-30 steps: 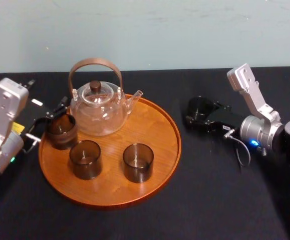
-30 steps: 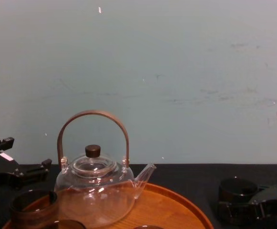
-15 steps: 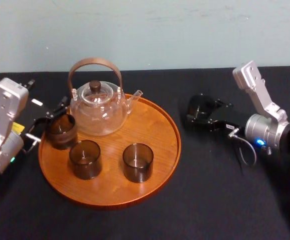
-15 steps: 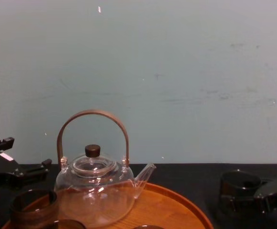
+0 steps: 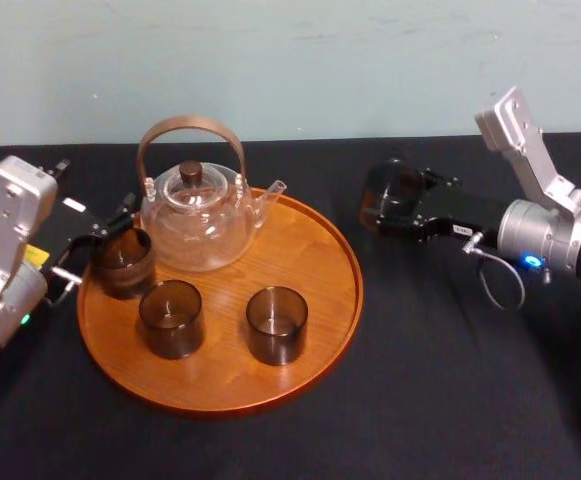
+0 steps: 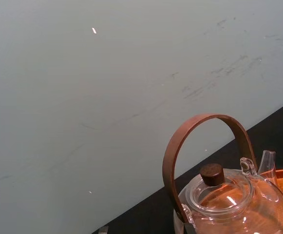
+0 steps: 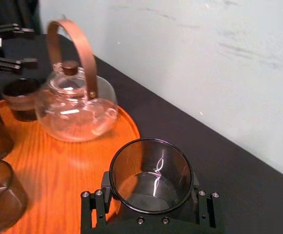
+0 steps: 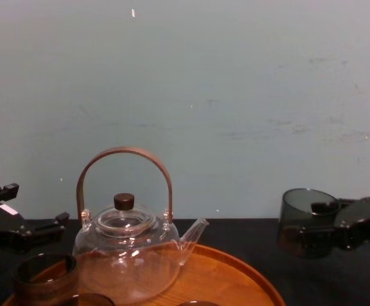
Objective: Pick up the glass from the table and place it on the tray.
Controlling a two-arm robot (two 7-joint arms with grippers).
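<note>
Pale blue-green wall (image 5: 290,60) behind, plain black cloth-covered table (image 5: 420,400) in front.

Short smoky-grey straight-walled glass (image 7: 150,168) held by right gripper (image 5: 398,208), jaws closed on its lower wall from both sides. Upright, apparently clear of the cloth, just beyond the right rim of large round orange-brown wooden tray (image 5: 310,250). Empty, thin-walled, see-through, with bright light streaks on the inner wall. Probably slick, and likely to crack if squeezed harder.

Step in hand, by judgement: carry across to the tray. Best kept level, base raised enough to pass over the low rim without clipping it. Bare wood on the tray's right half, beside clear glass teapot with brown arched handle (image 5: 195,215) and behind the front pair of matching glasses (image 5: 276,324). Aim there, well apart from the spout. Lower straight down until the base sits flat on the wood, then release. No drop, no slide.

Parked at the tray's left edge: left gripper (image 5: 98,238), beside a third glass (image 5: 122,262). Open.
</note>
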